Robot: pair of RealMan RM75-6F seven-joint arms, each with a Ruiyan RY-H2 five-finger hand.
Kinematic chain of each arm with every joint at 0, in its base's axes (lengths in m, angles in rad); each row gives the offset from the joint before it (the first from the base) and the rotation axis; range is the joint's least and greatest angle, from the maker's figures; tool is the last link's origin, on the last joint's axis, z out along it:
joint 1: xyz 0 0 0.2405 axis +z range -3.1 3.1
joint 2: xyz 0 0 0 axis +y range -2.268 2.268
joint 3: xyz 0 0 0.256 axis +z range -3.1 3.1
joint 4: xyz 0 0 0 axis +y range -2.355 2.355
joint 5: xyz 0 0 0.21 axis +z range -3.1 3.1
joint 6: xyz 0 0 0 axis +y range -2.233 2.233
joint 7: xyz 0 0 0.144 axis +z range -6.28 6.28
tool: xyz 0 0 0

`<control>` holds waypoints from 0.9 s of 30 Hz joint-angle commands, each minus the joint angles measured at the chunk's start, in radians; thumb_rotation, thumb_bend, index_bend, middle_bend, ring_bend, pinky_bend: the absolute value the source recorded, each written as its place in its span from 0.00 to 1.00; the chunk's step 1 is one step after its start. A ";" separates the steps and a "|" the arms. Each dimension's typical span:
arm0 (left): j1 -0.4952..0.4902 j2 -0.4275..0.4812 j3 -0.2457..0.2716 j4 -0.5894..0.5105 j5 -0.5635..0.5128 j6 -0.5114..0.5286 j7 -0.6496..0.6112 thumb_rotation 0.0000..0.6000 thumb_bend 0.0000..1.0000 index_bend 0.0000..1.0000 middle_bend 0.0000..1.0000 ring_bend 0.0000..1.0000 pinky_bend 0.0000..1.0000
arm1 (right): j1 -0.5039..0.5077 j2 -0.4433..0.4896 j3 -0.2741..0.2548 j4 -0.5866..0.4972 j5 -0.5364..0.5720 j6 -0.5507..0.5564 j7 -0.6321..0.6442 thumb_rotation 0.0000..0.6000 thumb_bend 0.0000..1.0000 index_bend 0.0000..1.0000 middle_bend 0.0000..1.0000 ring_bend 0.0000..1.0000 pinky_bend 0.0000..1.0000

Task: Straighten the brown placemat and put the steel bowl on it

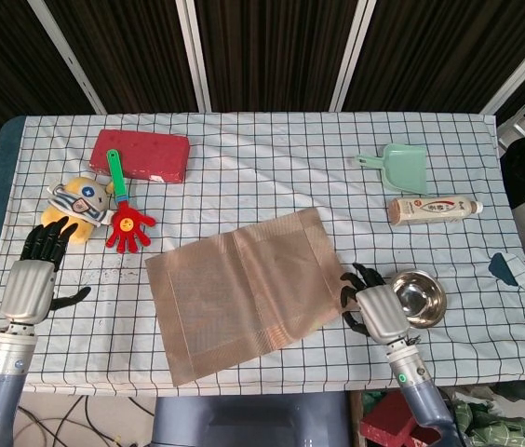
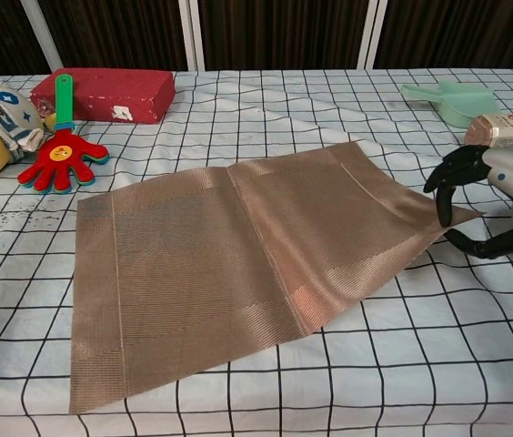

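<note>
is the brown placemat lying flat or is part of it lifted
Mostly spread flat, but not fully: the brown placemat has its right corner raised off the cloth, pinched by the right hand. A fold crease runs across its middle.

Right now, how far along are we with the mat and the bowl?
Nothing is finished. In hand: the right hand pinches the placemat by its right corner, and the mat lies skewed to the tablecloth's grid. Left to do: square it up, let go, then lift the steel bowl, sitting on the cloth just right of that hand, onto the mat. The left hand holds nothing.
</note>
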 commanded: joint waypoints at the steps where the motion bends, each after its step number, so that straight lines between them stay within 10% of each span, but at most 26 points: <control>1: 0.000 0.002 0.000 -0.001 0.001 0.000 -0.002 1.00 0.04 0.04 0.00 0.00 0.00 | -0.020 -0.009 -0.020 -0.023 -0.011 0.008 -0.031 1.00 0.41 0.65 0.27 0.11 0.19; 27: 0.001 0.001 0.005 -0.003 0.008 -0.003 0.002 1.00 0.04 0.04 0.00 0.00 0.00 | -0.152 -0.069 -0.060 -0.116 0.019 0.044 -0.294 1.00 0.48 0.68 0.29 0.12 0.19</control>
